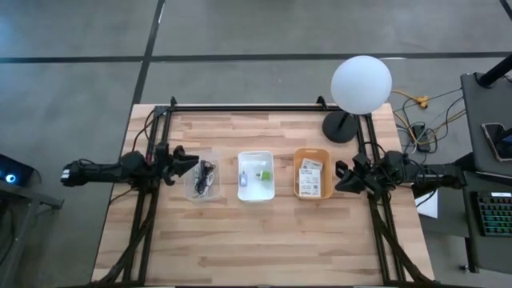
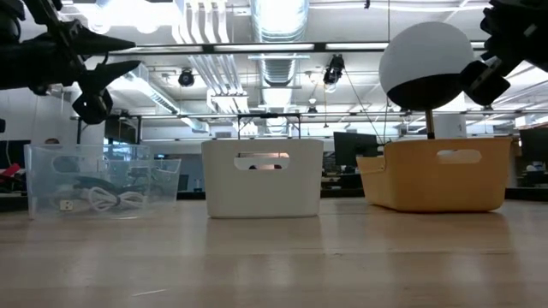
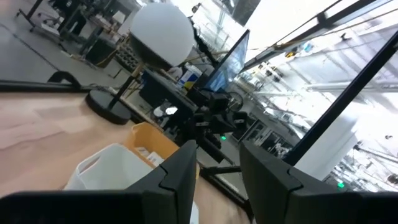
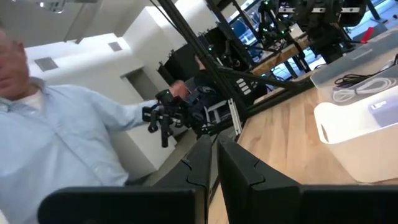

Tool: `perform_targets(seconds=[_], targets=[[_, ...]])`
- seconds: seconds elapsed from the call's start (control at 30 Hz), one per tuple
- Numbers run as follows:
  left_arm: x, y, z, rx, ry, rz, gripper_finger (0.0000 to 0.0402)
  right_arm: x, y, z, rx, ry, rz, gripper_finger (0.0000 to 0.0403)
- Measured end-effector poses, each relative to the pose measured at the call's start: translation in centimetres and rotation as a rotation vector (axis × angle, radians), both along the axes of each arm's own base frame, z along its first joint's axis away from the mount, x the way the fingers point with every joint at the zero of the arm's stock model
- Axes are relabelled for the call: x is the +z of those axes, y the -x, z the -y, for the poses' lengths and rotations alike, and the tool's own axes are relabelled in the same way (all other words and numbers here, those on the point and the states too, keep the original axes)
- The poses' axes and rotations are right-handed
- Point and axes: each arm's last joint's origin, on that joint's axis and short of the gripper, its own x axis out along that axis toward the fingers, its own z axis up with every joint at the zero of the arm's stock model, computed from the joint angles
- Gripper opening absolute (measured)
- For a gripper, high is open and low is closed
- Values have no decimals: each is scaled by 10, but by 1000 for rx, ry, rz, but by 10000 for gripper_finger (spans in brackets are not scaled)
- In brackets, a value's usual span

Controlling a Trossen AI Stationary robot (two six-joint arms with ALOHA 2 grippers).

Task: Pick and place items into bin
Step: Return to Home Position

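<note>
Coiled cables (image 2: 98,201) lie in clear bin (image 2: 163,175); left claw (image 3: 217,150) apart, right claw (image 4: 214,142) together.

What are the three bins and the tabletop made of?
Clear bin: transparent glossy plastic, probably; cables show through its walls. White bin: opaque plastic, matte-looking, moulded handle slot. Yellow bin: same look, likely plastic. Tabletop: light wood, visible grain and plank seams.

Ceiling strip lights (image 2: 282,15) blaze overhead and burn out white in the low view, so the white bin (image 2: 262,184) shows a shaded face. From above, the wooden table (image 1: 240,240) sits evenly lit, while glare washes the left wrist view.
</note>
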Motion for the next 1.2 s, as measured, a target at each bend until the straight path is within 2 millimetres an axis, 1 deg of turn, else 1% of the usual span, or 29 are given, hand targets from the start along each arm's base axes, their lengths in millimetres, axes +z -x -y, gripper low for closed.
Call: perform_targets(seconds=[0.8, 0.87, 0.97, 1.07, 1.13, 1.2], targets=[[-9, -8, 0, 0, -4, -112, 107, -1, 0, -2, 18, 1, -6, 18], [-10, -9, 0, 0, -4, -118, 107, -3, 0, -4, 47, 69, -3, 18], [-11, -9, 0, 0, -4, -127, 107, -7, 1, -6, 70, 242, 50, 18], [-12, -10, 0, 0, -5, -135, 107, -6, 1, -7, 63, 319, 96, 18], [-12, -10, 0, 0, -5, -139, 107, -6, 0, -6, 6, 362, 117, 18], [-12, -10, 0, 0, -5, -144, 107, -2, -1, -2, -139, 378, 148, 18]])
